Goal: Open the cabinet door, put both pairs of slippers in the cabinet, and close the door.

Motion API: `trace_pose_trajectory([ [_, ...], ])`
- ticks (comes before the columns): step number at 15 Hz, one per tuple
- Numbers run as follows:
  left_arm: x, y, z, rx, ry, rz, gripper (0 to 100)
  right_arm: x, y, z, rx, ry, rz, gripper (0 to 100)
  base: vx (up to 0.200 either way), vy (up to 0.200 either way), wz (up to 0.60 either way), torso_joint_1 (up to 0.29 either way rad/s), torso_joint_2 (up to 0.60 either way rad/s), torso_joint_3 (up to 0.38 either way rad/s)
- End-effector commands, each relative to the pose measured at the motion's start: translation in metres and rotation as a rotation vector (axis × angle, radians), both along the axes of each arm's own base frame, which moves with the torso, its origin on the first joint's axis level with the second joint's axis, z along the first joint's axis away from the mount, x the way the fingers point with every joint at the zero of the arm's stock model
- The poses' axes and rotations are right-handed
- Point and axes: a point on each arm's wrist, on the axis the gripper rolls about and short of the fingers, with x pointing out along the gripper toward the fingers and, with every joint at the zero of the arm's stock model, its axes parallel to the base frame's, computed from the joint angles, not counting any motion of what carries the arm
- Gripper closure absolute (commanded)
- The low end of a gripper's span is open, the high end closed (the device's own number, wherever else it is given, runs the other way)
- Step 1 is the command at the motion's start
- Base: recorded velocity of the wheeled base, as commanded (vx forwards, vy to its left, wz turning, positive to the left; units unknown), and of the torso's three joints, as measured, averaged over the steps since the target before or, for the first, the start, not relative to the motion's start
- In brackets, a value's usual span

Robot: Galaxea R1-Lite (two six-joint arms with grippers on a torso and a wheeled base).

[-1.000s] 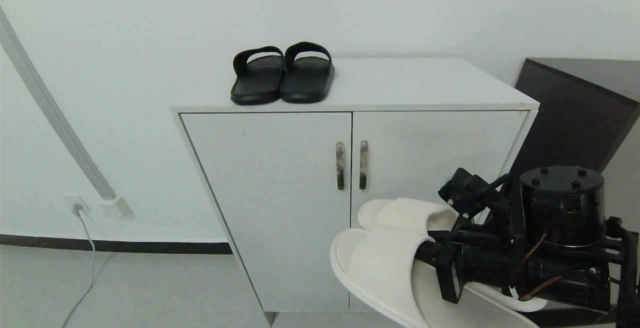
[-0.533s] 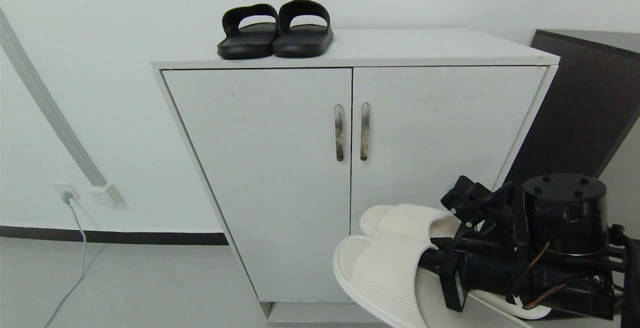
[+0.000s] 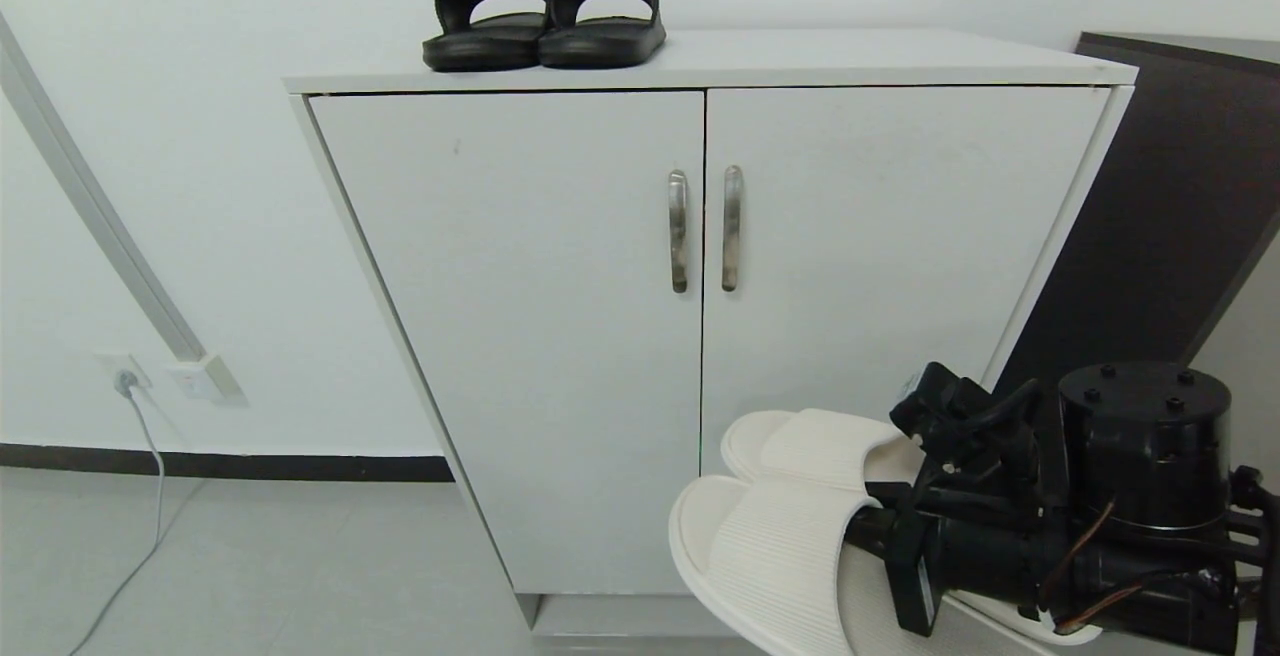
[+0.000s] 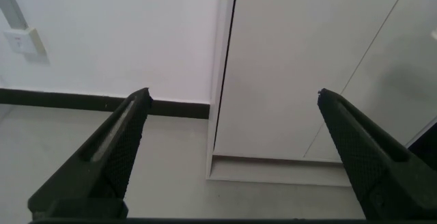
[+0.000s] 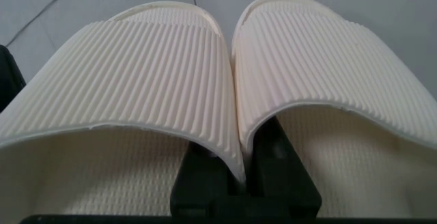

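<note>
Gripping the white slippers (image 3: pixel 790 536) where their inner strap edges meet, my right claw (image 3: pixel 885 526) is clenched on the pair, low in front of the cabinet (image 3: pixel 540 356), before its right door (image 3: pixel 880 236). My left claw (image 4: pixel 232 95) hangs released, fingers wide apart, facing the cabinet's lower left corner. The left door (image 3: pixel 520 266) and right door are shut. The black slippers (image 3: pixel 545 21) sit side by side on the cabinet's top, toward its left end

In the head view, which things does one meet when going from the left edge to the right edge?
wall socket → black slippers → left door handle → right door handle → dark cabinet. The white slippers overlap the handles, so they are left out.
</note>
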Motion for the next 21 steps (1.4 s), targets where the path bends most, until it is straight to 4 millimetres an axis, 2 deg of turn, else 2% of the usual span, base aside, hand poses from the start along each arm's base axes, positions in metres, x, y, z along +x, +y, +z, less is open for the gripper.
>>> trace_pose_trajectory([
  [1, 0.000, 0.000, 0.000, -0.007, -0.001, 0.005, 0, 0.000, 0.000, -0.001, -0.004, 0.005, 0.001, 100, 0.000, 0.000, 0.00, 0.000, 0.00, 0.000],
  [7, 0.007, 0.000, 0.003, 0.022, 0.089, -0.012, 0, -0.003, 0.001, -0.002, 0.002, -0.010, 0.014, 100, 0.000, 0.000, 0.00, 0.000, 0.00, 0.000],
  [8, 0.008, 0.000, 0.012, 0.011, 0.081, -0.017, 0, -0.003, 0.001, -0.003, 0.003, -0.011, 0.015, 100, 0.000, 0.000, 0.00, 0.000, 0.00, 0.000],
  [9, 0.009, -0.001, 0.051, -0.089, 0.008, -0.055, 0, -0.003, 0.001, -0.003, 0.002, -0.010, 0.015, 100, 0.000, 0.000, 0.00, 0.000, 0.00, 0.000],
  [10, 0.012, -0.002, 0.075, -0.147, -0.006, -0.104, 0, -0.003, 0.002, -0.004, 0.000, -0.009, 0.015, 100, 0.000, 0.000, 0.00, 0.000, 0.00, 0.000],
  [11, 0.023, -0.003, 0.087, -0.147, 0.041, -0.154, 0, -0.004, 0.002, -0.004, 0.000, -0.009, 0.017, 100, 0.000, 0.000, 0.00, 0.000, 0.00, 0.000],
  [14, 0.064, -0.008, 0.099, -0.160, 0.143, -0.303, 0, -0.005, 0.002, -0.002, 0.006, -0.015, 0.020, 100, 0.000, 0.000, 0.00, 0.000, 0.00, 0.000],
  [15, 0.076, -0.009, 0.100, -0.166, 0.165, -0.354, 0, -0.005, 0.002, -0.002, 0.006, -0.015, 0.020, 100, 0.000, 0.000, 0.00, 0.000, 0.00, 0.000],
  [16, 0.078, -0.009, 0.099, -0.167, 0.170, -0.364, 0, -0.005, 0.002, -0.002, 0.006, -0.015, 0.020, 100, 0.000, 0.000, 0.00, 0.000, 0.00, 0.000],
  [17, 0.098, -0.013, 0.100, -0.177, 0.209, -0.467, 0, -0.005, 0.002, -0.002, 0.005, -0.014, 0.020, 100, 0.000, 0.000, 0.00, 0.000, 0.00, 0.000],
  [21, 0.140, -0.034, 0.107, -0.167, 0.232, -0.671, 0, -0.004, 0.002, -0.003, 0.002, -0.009, 0.019, 100, 0.000, 0.000, 0.00, 0.000, 0.00, 0.000],
])
